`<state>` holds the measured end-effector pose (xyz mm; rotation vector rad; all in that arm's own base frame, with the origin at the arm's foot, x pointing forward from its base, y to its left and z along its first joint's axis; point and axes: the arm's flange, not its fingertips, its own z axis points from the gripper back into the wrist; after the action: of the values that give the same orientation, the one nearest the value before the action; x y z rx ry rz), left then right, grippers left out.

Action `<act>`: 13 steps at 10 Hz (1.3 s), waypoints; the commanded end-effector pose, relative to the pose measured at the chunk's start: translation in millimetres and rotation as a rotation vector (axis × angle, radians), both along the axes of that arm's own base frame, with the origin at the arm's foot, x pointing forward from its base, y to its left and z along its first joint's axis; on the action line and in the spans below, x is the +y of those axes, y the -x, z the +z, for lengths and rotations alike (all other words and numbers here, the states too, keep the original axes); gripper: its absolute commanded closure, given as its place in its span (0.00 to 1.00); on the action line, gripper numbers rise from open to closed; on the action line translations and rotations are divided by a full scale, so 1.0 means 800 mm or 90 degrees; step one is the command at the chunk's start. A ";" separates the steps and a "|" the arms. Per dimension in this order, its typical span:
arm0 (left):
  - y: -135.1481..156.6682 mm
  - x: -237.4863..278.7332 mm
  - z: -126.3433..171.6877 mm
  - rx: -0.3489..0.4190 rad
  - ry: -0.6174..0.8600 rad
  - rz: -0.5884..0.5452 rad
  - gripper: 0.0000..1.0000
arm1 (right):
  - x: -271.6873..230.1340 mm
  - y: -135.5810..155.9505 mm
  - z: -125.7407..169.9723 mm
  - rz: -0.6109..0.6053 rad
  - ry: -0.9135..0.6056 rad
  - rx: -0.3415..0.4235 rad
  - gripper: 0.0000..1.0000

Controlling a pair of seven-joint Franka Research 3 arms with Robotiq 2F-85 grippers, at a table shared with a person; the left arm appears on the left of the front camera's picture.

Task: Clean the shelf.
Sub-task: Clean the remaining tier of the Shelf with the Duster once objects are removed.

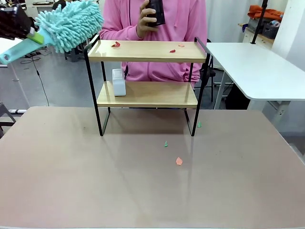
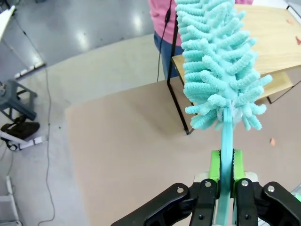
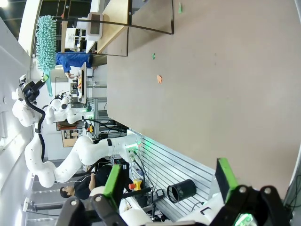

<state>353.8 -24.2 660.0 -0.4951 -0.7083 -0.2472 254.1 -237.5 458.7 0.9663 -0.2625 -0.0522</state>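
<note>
The shelf (image 1: 147,51) stands at the table's far side, with two light wooden boards in a thin black frame. Small red scraps (image 1: 116,44) lie on its top board. My left gripper (image 1: 33,36) is up at the far left, level with the top board, shut on the handle of a turquoise fluffy duster (image 1: 71,24). The duster's head hangs just left of the shelf's left rail. In the left wrist view the gripper (image 2: 225,169) clamps the handle, and the duster (image 2: 218,61) rises in front of the shelf (image 2: 273,42). My right gripper (image 3: 168,167) is open and holds nothing.
A white box (image 1: 118,82) stands on the lower board at its left end. A person in pink behind the shelf holds a dark object (image 1: 155,12). Green scraps (image 1: 166,143) and an orange scrap (image 1: 178,161) lie on the brown table (image 1: 95,181). A white table (image 1: 257,67) stands at the right.
</note>
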 end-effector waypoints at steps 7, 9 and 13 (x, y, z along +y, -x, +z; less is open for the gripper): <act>-0.020 -0.088 0.027 0.013 -0.030 0.068 0.88 | -0.003 0.001 0.002 0.012 0.003 -0.012 0.00; -0.034 -0.106 0.017 0.057 -0.067 0.066 0.88 | -0.003 0.001 0.002 0.012 0.003 -0.012 0.00; -0.052 -0.139 0.009 0.082 -0.093 0.042 0.88 | -0.003 0.001 0.002 0.012 0.003 -0.012 0.00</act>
<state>392.6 -126.5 657.4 -0.3601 -0.5875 -0.2126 254.0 -237.5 458.7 0.9664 -0.2625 -0.0523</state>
